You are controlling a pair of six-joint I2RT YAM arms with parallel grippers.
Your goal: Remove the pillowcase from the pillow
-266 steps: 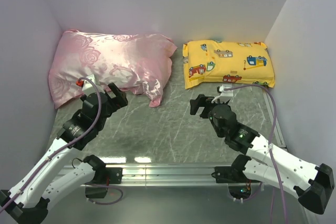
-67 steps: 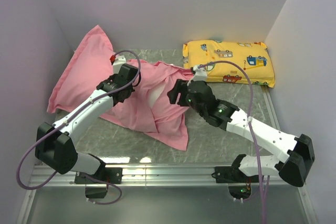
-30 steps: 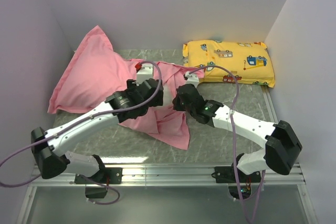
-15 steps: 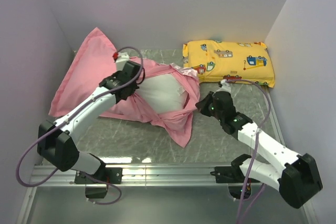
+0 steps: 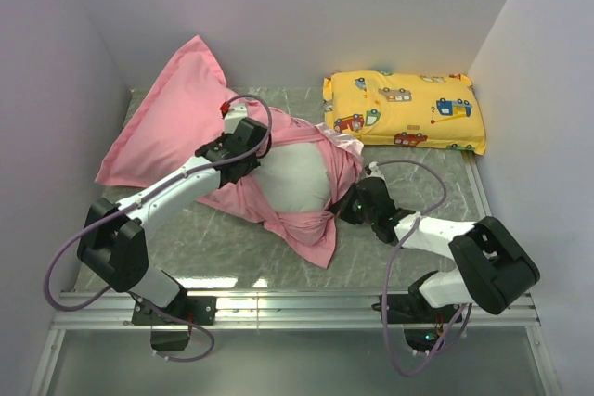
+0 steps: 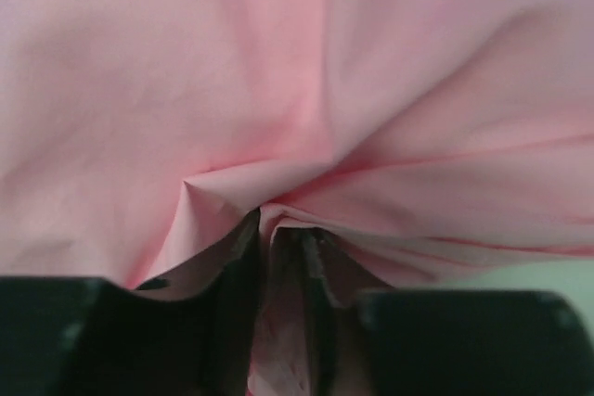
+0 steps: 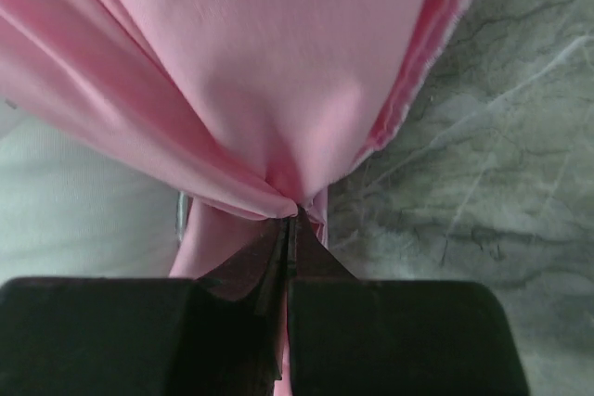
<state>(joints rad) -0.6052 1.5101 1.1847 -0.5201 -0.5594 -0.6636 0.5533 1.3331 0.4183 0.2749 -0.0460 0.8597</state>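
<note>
Pillowcase lay half peeled toward ten o'clock on the desk, pillow exposed centrally; right end effector clamped pink fabric, left end effector opening around it. Pulling might slip the right pinch.

Marbled table, pillowcase, pillow, yellow pillow

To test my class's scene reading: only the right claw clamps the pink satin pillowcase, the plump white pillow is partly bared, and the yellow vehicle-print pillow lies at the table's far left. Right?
No: the yellow vehicle-print pillow lies at the far right of the table, per the top external view. Only the right claw clamps the pink satin pillowcase; the plump white pillow is partly bared.
</note>
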